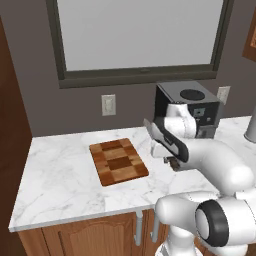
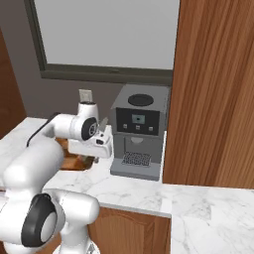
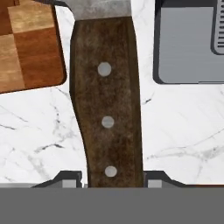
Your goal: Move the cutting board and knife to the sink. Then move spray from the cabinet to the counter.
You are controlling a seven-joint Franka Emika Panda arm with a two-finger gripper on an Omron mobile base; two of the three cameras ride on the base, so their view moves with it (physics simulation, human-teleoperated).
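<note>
My gripper (image 3: 113, 177) is shut on the dark brown handle of the knife (image 3: 107, 100), one fingertip on each side of it. In the left base view the gripper (image 1: 172, 161) hangs just above the counter (image 1: 60, 175), and the silver blade of the knife (image 1: 149, 130) points up and to the left of the hand. The checkered cutting board (image 1: 118, 161) lies flat on the counter to the left of the hand. Its corner (image 3: 26, 43) shows beside the handle. The arm partly hides the cutting board (image 2: 74, 161) in the right base view. The sink and the spray are out of view.
A grey and black coffee machine (image 1: 192, 107) stands against the wall right behind the hand, with its drip tray (image 2: 136, 159) close to the gripper. A tall reddish-brown wooden panel (image 2: 213, 89) rises on the right. The counter's front edge (image 1: 85, 216) is near.
</note>
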